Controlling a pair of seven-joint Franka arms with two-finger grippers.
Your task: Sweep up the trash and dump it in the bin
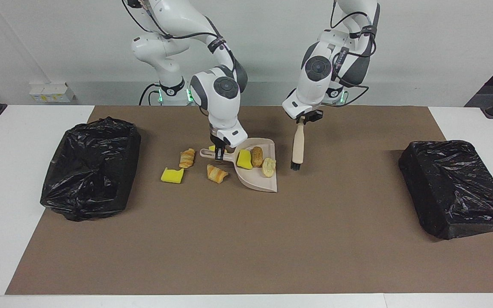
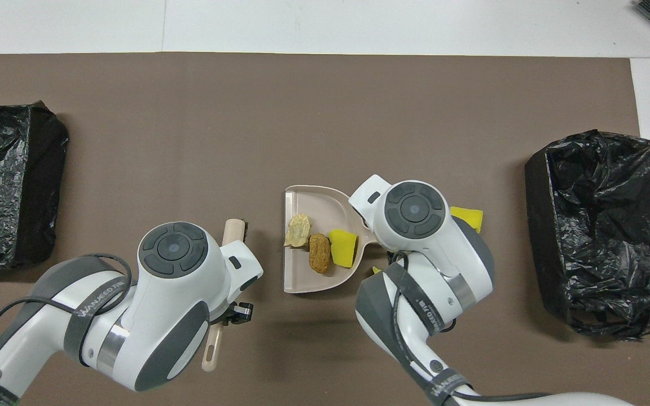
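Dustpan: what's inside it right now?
The dustpan holds three pieces: a yellow sponge wedge, a brown pastry bit and a paler pastry bit. Nothing in the pan is covered.

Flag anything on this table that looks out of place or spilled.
Nothing looks spilled or damaged. Only unswept trash stands out: two yellow sponge wedges, a croissant bit and a second croissant bit lie on the mat outside the dustpan, beside its handle, toward the right arm's end.

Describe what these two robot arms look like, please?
Both arms, left arm and right arm, are glossy white with rounded dark grey joint caps, black cables strapped along them, grey lettering on the forearm and green lights at the base. Small black grippers tip each.
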